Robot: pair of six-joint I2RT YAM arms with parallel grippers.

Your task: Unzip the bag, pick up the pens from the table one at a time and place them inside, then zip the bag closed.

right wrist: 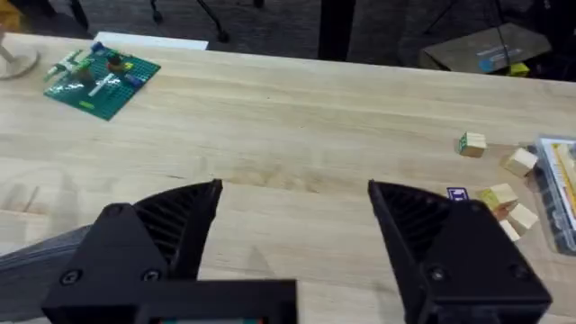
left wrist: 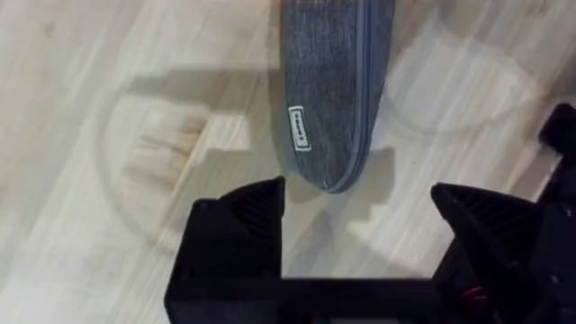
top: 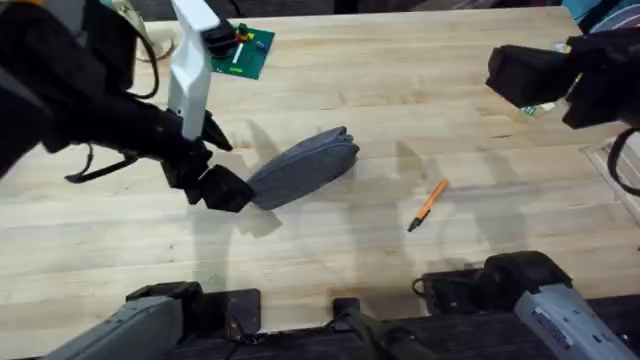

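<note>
With my left gripper (left wrist: pixel 358 211) wide open at the bag (top: pixel 303 168), zip appears shut, pen (top: pixel 428 205) still on table (top: pixel 400 90); right gripper (right wrist: pixel 294 220) open & idle.

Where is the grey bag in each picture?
Overhead: the bag lies mid-table, left of the orange pen, at the left gripper.
Left wrist: its rounded end sits just ahead of the open fingers.
Right wrist: one grey end beside a finger.
Shared landmark: the table.
</note>
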